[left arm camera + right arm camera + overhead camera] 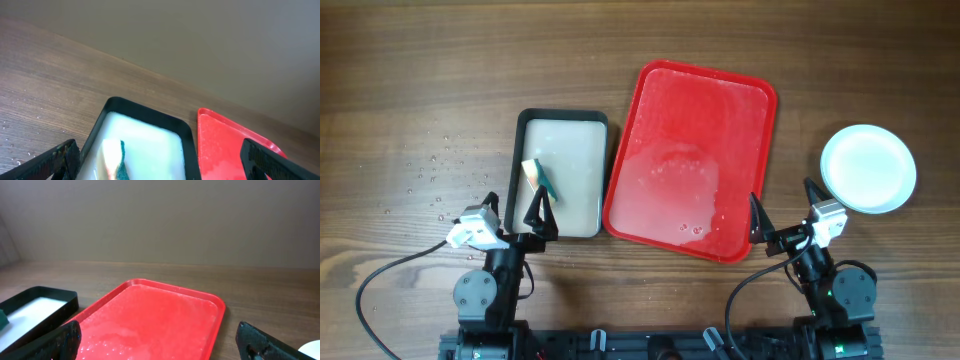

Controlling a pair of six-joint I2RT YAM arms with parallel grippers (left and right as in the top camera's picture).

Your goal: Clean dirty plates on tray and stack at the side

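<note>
The red tray (745, 110) lies at the table's middle, wet and with no plates on it; it also shows in the right wrist view (155, 315) and the left wrist view (220, 145). A stack of plates (868, 168), pale blue with a white face on top, sits on the table right of the tray; its edge shows in the right wrist view (312, 349). My left gripper (522, 208) is open over the near end of the black basin. My right gripper (782, 205) is open between tray and plates, near the table's front.
A black-rimmed basin (525, 125) of milky water stands left of the tray, with a yellow-green sponge (539, 178) in it, also seen in the left wrist view (116, 161). Water drops (435, 175) speckle the wood at left.
</note>
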